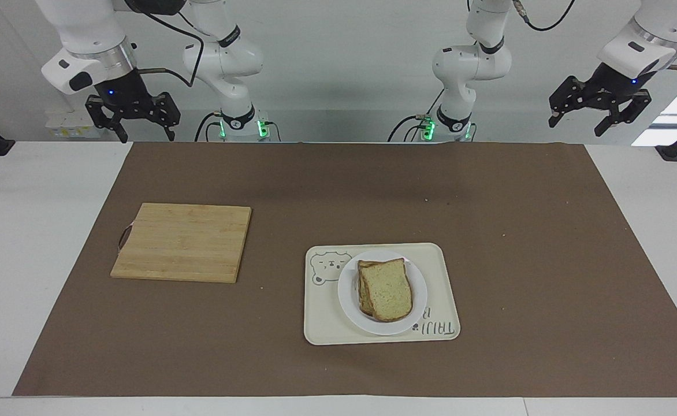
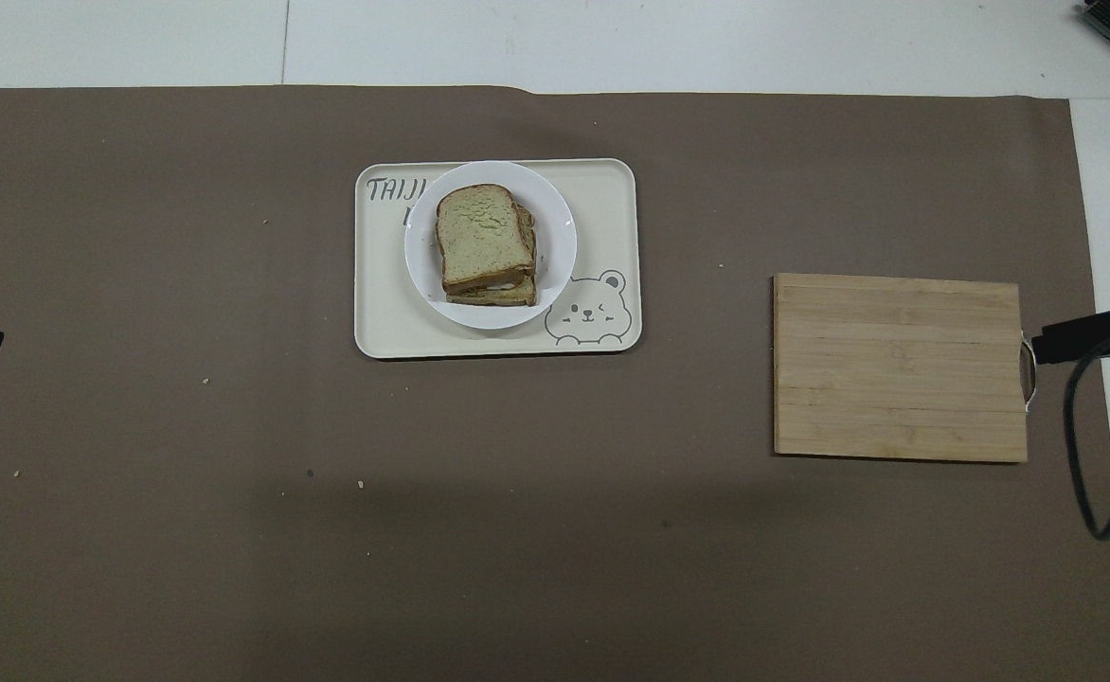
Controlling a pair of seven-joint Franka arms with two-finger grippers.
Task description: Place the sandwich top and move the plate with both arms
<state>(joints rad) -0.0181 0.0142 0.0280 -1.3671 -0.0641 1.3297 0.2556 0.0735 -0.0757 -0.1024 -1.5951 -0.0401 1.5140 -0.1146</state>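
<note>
Hanging over the robots' edge of the tabletop (image 1: 55, 242), the right gripper (image 1: 131, 118) and the left gripper (image 1: 595, 107) both show jaws spread wide and empty, well apart from everything. Farther out lies the cutting board (image 1: 181, 241), toward the right arm's end. Farthest from the robots sits the tray (image 1: 438, 277), carrying the plate (image 1: 419, 303) with the sandwich top (image 1: 389, 290) already resting on the stack. Bread is soft and light, and probably shifts if jolted; the rigid, likely slippery plate is best taken at two facing rim points.
</note>
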